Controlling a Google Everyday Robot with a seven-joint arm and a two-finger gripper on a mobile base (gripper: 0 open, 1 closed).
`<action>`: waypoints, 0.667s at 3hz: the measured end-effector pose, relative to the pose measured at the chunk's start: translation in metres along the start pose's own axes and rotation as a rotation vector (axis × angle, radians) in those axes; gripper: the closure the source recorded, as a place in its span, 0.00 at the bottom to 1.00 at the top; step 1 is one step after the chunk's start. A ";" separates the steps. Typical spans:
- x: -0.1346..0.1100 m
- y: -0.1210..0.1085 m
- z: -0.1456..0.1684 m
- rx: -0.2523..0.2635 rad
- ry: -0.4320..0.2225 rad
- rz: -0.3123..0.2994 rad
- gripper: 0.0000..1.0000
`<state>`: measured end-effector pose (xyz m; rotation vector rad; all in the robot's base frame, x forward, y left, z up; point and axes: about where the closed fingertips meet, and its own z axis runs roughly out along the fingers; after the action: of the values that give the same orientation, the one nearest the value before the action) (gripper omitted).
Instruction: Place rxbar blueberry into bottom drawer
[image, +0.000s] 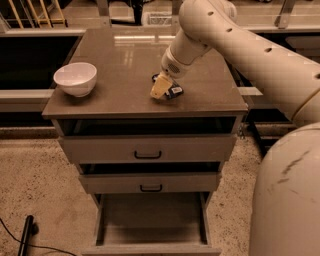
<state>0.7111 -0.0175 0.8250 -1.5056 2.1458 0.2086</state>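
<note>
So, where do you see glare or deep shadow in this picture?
Camera view: glare streaks the cabinet top near its rear edge; the gripper, at the rxbar blueberry, is evenly lit; the bottom drawer is dim inside but visible.

No readable txt; print on rxbar blueberry (174, 91) wrapper illegible. Tool (160, 88) right at it, on cabinet top (125, 65).

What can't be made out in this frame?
- rxbar blueberry: partly covered by the gripper on the cabinet top; print too small to read.
- Gripper contact with the bar: cannot tell from the camera view.
- bottom drawer: front cut off by the lower edge.
- top drawer: inside too dark.
</note>
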 end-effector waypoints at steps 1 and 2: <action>0.004 -0.003 0.006 0.005 0.014 0.045 0.36; 0.004 -0.004 0.004 0.006 0.017 0.053 0.26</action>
<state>0.7152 -0.0204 0.8200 -1.4529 2.1993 0.2085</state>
